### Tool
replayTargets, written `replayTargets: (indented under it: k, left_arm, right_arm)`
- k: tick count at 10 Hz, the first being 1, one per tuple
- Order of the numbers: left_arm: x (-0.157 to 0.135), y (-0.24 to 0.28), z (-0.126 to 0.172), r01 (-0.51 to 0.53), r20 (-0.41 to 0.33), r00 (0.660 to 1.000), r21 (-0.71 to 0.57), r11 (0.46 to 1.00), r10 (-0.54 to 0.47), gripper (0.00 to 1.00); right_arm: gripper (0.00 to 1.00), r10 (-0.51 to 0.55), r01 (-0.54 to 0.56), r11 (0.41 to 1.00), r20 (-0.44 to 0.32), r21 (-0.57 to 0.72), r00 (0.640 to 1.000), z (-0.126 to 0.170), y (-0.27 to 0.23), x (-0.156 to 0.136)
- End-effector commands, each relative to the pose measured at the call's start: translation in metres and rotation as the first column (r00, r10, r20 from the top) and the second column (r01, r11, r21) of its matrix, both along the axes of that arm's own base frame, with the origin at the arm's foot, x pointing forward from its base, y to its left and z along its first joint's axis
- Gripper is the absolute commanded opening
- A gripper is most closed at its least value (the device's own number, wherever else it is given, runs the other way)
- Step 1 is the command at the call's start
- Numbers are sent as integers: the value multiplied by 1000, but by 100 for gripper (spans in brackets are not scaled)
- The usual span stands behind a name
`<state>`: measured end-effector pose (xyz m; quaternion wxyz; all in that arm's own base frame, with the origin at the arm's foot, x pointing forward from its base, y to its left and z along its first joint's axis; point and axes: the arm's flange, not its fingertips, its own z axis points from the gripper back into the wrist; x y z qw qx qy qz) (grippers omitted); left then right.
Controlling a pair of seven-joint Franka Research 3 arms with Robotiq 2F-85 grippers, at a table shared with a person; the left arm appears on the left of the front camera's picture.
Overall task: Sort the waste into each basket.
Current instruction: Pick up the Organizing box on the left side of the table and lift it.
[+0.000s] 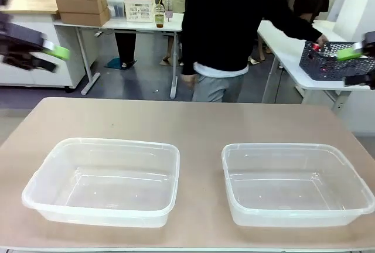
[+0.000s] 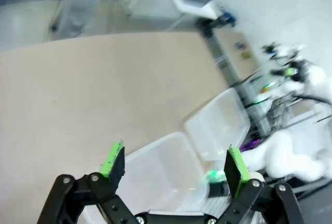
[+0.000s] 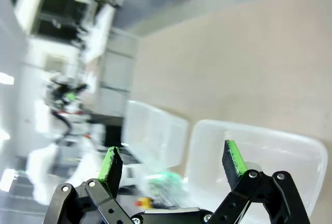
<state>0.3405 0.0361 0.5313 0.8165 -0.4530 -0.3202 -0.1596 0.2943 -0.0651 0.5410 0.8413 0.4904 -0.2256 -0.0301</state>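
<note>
Two clear tubs stand side by side on the tan table, the left tub [image 1: 111, 143] and the right tub [image 1: 281, 147]; nothing lies in either. My left gripper [image 1: 51, 58] hangs high at the far left, open and holding nothing. At the far right my right gripper [image 1: 354, 67] is raised as well, open with nothing in it. The left wrist view shows open green pads [image 2: 113, 159] above one tub [image 2: 161, 151], the other tub [image 2: 220, 123] beyond. In the right wrist view both tubs [image 3: 249, 130] [image 3: 155, 130] lie below the open fingers. No cans or bottles are on the table.
A person in black stands at the far side, one hand [image 1: 321, 41] reaching into a dark lattice basket [image 1: 328, 65] on a white side table at the right; something small and red [image 1: 316, 47] shows there. Bare tabletop [image 1: 193, 118] lies beyond the tubs.
</note>
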Motion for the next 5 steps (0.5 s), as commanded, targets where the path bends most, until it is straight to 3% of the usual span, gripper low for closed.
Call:
replayTargets:
  k: [1, 2, 3, 5]
  left_arm:
    - [-13, 36, -42, -93, -65, 996, -554, 827, 69, 100]
    - [-14, 43, -49, -155, -102, 988, -558, 815, 118, 100]
    - [-7, 39, -6, -32, -13, 999, -175, 984, 30, 100]
    - [-7, 39, -6, -32, -13, 999, -175, 984, 30, 100]
  right_arm:
    - [100, -266, 310, 823, -159, 476, 951, -46, -36, -37]
    - [100, -334, 390, 800, -200, 457, 921, -55, -46, -43]
    - [100, -66, 72, 985, -46, 154, 997, -8, -40, -11]
    - [100, -66, 72, 985, -46, 154, 997, -8, -40, -11]
